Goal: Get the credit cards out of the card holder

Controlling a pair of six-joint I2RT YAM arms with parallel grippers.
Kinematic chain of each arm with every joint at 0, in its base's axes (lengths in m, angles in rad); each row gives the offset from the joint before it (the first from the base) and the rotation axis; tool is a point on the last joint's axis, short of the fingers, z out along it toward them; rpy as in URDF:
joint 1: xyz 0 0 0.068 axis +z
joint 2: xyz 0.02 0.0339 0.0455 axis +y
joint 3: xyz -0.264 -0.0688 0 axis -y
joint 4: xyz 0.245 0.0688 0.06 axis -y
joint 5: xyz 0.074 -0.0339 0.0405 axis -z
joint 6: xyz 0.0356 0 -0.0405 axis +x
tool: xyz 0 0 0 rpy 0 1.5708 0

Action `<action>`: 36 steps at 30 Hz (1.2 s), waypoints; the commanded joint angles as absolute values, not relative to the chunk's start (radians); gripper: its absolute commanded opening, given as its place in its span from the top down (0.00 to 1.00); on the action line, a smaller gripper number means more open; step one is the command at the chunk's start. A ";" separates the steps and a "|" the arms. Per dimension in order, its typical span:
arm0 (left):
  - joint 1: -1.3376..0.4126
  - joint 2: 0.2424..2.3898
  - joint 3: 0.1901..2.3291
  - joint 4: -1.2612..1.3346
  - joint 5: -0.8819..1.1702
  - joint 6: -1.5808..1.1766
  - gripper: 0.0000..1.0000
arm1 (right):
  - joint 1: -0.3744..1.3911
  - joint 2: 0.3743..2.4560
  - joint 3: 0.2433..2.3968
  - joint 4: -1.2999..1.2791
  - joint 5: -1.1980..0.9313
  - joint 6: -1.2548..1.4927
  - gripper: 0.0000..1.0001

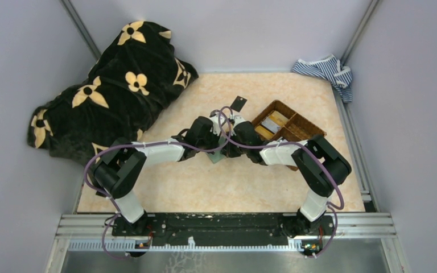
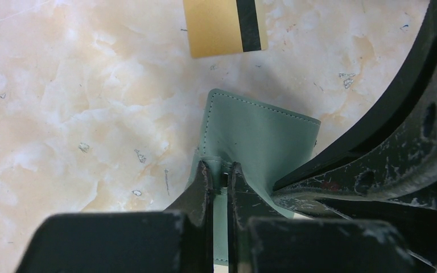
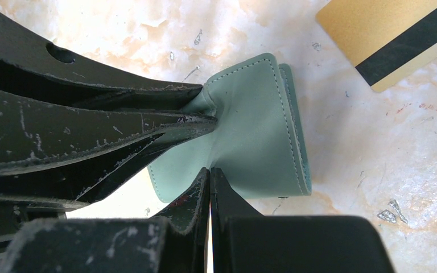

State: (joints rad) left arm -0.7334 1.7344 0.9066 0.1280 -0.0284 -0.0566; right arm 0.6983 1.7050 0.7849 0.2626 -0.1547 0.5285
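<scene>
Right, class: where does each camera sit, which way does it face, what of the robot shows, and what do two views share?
Top external: fixed above and behind the arms, facing down at the table; both arms show whole.
Left wrist: on the left arm, facing down along the left gripper, shut on the card holder.
Right wrist: on the right arm, facing down along the right gripper, shut on the same holder.
Shared: both wrist views show the card holder and the gold card.
</scene>
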 commanded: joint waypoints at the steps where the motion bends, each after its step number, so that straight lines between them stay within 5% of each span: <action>1: -0.738 1.799 0.899 0.040 -0.031 -0.053 1.00 | 0.703 1.713 0.776 0.262 -0.162 0.535 1.00; 25: -0.539 1.722 0.880 0.025 -0.101 -0.184 1.00 | 0.660 1.766 0.709 0.294 -0.200 0.599 1.00; 36: -0.506 1.746 0.893 0.040 0.101 -0.229 1.00 | 0.661 1.752 0.728 0.280 -0.207 0.587 1.00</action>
